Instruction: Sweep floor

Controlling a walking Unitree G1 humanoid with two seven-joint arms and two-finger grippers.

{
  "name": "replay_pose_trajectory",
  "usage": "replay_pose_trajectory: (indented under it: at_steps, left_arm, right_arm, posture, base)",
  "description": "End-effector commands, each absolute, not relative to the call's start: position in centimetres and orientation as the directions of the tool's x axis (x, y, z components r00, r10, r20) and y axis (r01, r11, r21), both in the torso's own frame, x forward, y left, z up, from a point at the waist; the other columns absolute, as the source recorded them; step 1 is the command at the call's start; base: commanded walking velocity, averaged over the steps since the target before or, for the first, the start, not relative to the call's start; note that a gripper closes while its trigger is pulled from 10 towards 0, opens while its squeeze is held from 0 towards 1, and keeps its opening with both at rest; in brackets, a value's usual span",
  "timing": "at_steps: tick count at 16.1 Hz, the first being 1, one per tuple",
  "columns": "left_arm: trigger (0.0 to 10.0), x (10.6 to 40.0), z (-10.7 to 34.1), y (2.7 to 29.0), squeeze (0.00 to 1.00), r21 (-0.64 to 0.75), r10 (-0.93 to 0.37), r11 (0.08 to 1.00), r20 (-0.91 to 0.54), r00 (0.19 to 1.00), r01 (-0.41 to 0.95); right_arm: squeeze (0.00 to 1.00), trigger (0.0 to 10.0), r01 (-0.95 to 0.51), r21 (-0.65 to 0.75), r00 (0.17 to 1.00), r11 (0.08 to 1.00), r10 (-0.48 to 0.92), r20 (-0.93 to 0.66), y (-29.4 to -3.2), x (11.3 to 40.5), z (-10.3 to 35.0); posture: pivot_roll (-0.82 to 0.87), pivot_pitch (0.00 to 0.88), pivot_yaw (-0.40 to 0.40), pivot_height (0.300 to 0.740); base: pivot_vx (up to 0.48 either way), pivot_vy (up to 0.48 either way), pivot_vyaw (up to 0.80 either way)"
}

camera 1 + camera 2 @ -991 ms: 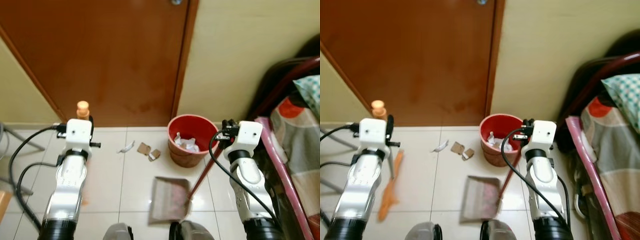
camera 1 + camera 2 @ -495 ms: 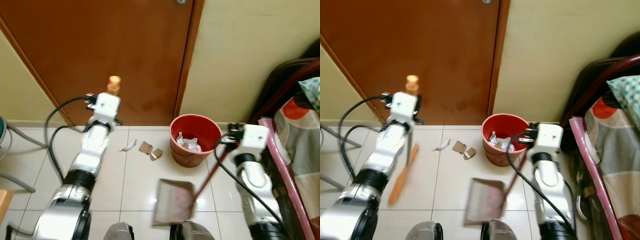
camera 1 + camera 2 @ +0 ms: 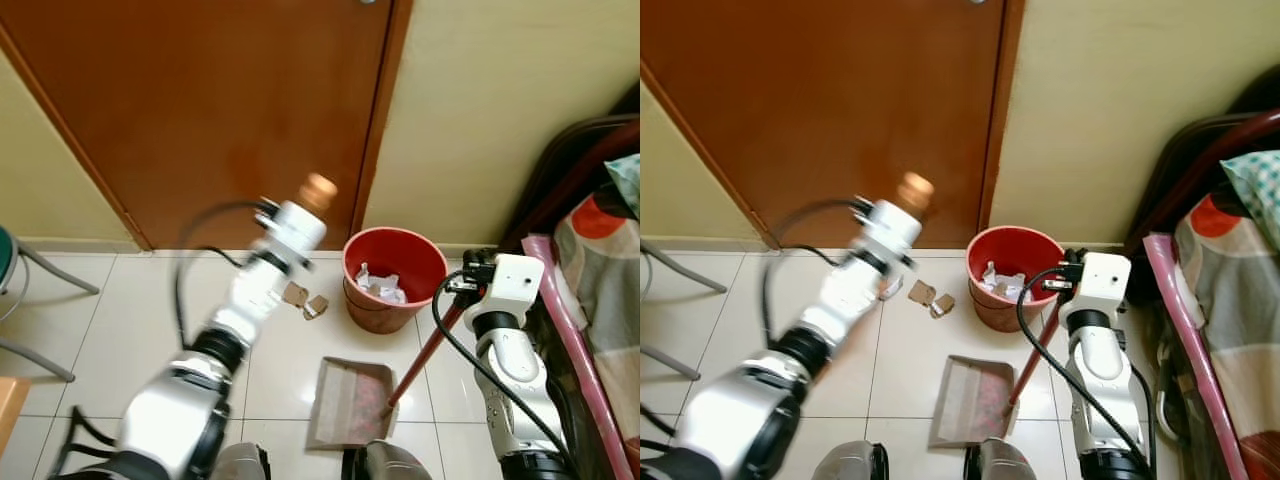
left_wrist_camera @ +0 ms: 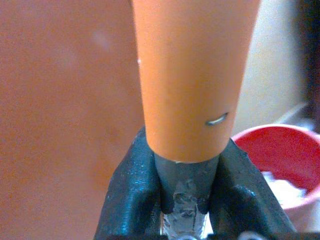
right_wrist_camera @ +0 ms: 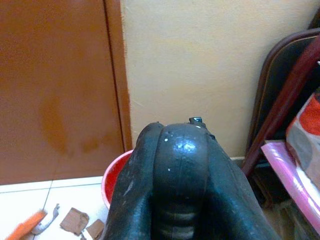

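The two black fingers (image 4: 131,200) of the left gripper (image 4: 186,200) are squeezed tight around the orange broom handle (image 4: 192,75), one finger on each side of the grey part just under the orange. In the head views this left gripper (image 3: 300,215) is stretched out in front of the brown door (image 3: 200,100), and it looks blurry. The round top of the broom handle (image 3: 320,187) sticks up just above it. The orange brush end of the broom (image 5: 27,225) lies low on the floor next to the scraps. The right gripper (image 3: 470,278) is beside the red bucket (image 3: 395,280). It holds the top of the dark red dustpan handle (image 3: 425,350). Its black fingers (image 5: 182,175) are pressed close together, wrapped around that handle. The handle slants down to the grey dustpan (image 3: 350,400), which sits flat on the white tile floor (image 3: 120,320) near the robot's feet. The red bucket stands by the yellow wall (image 3: 480,100), just right of the door, and it has crumpled white paper (image 3: 378,285) inside. A few brown cardboard scraps (image 3: 303,300) lie on the tiles between the left arm and the bucket. A bed with a colourful blanket (image 3: 600,260) is on the right side. A grey chair leg (image 3: 50,270) shows at the far left.
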State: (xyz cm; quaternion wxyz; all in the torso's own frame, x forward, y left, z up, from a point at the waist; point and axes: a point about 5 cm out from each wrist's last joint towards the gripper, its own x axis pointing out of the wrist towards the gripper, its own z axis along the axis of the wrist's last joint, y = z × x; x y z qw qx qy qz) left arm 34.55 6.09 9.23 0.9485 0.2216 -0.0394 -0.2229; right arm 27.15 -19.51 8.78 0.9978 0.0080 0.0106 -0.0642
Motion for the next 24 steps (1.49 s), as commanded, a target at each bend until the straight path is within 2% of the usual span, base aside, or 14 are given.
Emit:
replay_pose_trajectory:
  at_steps: [1, 2, 6, 7, 10, 12, 14, 15, 16, 17, 18, 24]
  left_arm:
    - [10.0, 35.0, 10.7, 5.3, 0.0, 0.478, -0.513, 0.758, 0.015, 0.858, 0.445]
    - [10.0, 34.4, 9.7, 4.4, 0.0, 0.446, -0.586, 0.706, -0.067, 0.807, 0.55]
    - [10.0, 32.0, 6.9, 3.8, 0.0, 0.366, -0.765, 0.502, -0.234, 0.6, 0.783]
    - [10.0, 31.3, 6.1, 4.4, 0.0, 0.373, -0.787, 0.451, -0.261, 0.558, 0.811]
    - [10.0, 29.7, 5.2, 5.9, 0.0, 0.333, -0.842, 0.38, -0.262, 0.472, 0.863]
    - [10.0, 28.6, 5.1, 6.3, 0.0, 0.319, -0.865, 0.366, -0.229, 0.446, 0.874]
    - [10.0, 26.9, 5.6, 6.8, 0.0, 0.286, -0.876, 0.403, -0.155, 0.457, 0.869]
    - [10.0, 26.0, 6.4, 7.3, 0.0, 0.263, -0.859, 0.464, -0.102, 0.503, 0.846]
    - [10.0, 25.9, 6.6, 7.4, 0.0, 0.251, -0.851, 0.483, -0.09, 0.517, 0.839]
    - [10.0, 25.4, 7.2, 7.9, 0.0, 0.213, -0.814, 0.557, -0.051, 0.578, 0.803]
    - [10.0, 25.0, 9.1, 8.5, 0.0, 0.134, -0.742, 0.667, 0.031, 0.67, 0.733]
    - [10.0, 23.9, 12.5, 7.9, 0.0, -0.003, -0.71, 0.7, 0.093, 0.698, 0.714]
  right_arm:
    - [0.0, 10.0, 0.14, 0.012, 0.99, 0.99, -0.14, 0.015, -19.7, 27.3, 9.8]
    - [0.0, 10.0, 0.144, 0.009, 0.989, 0.99, -0.144, 0.017, -19.9, 27.3, 9.9]
    - [0.0, 10.0, 0.199, -0.031, 0.98, 0.98, -0.198, 0.031, -21.2, 27.9, 10.3]
    - [0.0, 10.0, 0.208, -0.042, 0.978, 0.977, -0.207, 0.039, -21.5, 28.2, 10.5]
    - [0.0, 10.0, 0.221, -0.058, 0.975, 0.974, -0.219, 0.043, -21.9, 28.9, 10.7]
    - [0.0, 10.0, 0.225, -0.063, 0.974, 0.972, -0.222, 0.045, -22.0, 29.2, 10.8]
    - [0.0, 10.0, 0.233, -0.076, 0.972, 0.97, -0.229, 0.05, -22.2, 29.6, 11.0]
    - [0.0, 10.0, 0.231, -0.081, 0.972, 0.97, -0.227, 0.052, -22.1, 29.8, 11.0]
    - [0.0, 10.0, 0.231, -0.081, 0.972, 0.97, -0.227, 0.052, -22.1, 29.9, 11.1]
    - [0.0, 10.0, 0.229, -0.081, 0.973, 0.97, -0.225, 0.053, -21.9, 30.1, 11.1]
    - [0.0, 10.0, 0.218, -0.068, 0.975, 0.974, -0.215, 0.054, -21.4, 30.5, 11.2]
    - [0.0, 10.0, 0.146, -0.043, 0.988, 0.988, -0.144, 0.057, -18.8, 32.2, 11.4]
  posture:
    - [-0.08, 0.125, 0.019, 0.74]
    - [-0.09, 0.126, 0.02, 0.74]
    - [-0.09, 0.128, 0.023, 0.74]
    - [-0.08, 0.133, 0.021, 0.74]
    - [-0.05, 0.14, 0.016, 0.74]
    - [-0.04, 0.143, 0.013, 0.74]
    - [-0.03, 0.151, 0.011, 0.74]
    - [-0.02, 0.158, 0.01, 0.74]
    - [-0.02, 0.162, 0.008, 0.74]
    - [-0.02, 0.174, -0.004, 0.74]
    - [0.01, 0.18, -0.021, 0.74]
    - [0.02, 0.159, -0.037, 0.74]
  base:
    - [0.0, 0.0, 0.0]
    - [0.0, 0.0, 0.0]
    - [0.0, 0.0, 0.0]
    - [0.0, 0.0, 0.0]
    - [0.0, 0.0, 0.0]
    - [0.0, 0.0, 0.0]
    - [0.0, 0.0, 0.0]
    - [0.0, 0.0, 0.0]
    - [0.0, 0.0, 0.0]
    - [0.0, 0.0, 0.0]
    - [0.0, 0.0, 0.0]
    - [0.0, 0.0, 0.0]
